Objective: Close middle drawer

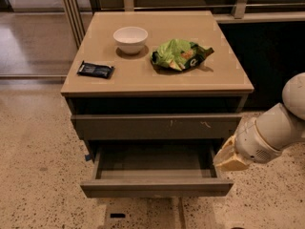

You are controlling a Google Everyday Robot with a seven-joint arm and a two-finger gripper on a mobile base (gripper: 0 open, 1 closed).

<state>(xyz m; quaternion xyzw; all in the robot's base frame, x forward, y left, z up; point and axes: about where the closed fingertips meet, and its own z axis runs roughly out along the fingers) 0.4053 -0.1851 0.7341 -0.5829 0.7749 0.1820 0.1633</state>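
Grey-brown and flat, the middle drawer [156,187] sticks far out at the bottom middle of the frame. It looks stiff and hard and should slide, not bend. With no handle, its flat front is the place to push, I think. The gripper [228,159] hangs just beside its right end; I cannot tell if it is open or closed. Higher in the frame sit a white bowl [130,38], a green bag [178,54] and a dark packet [96,69], out of the way.

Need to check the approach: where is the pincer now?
Camera view, lower right: the pincer sits beside the right end of the open middle drawer, just below the scratched drawer front.
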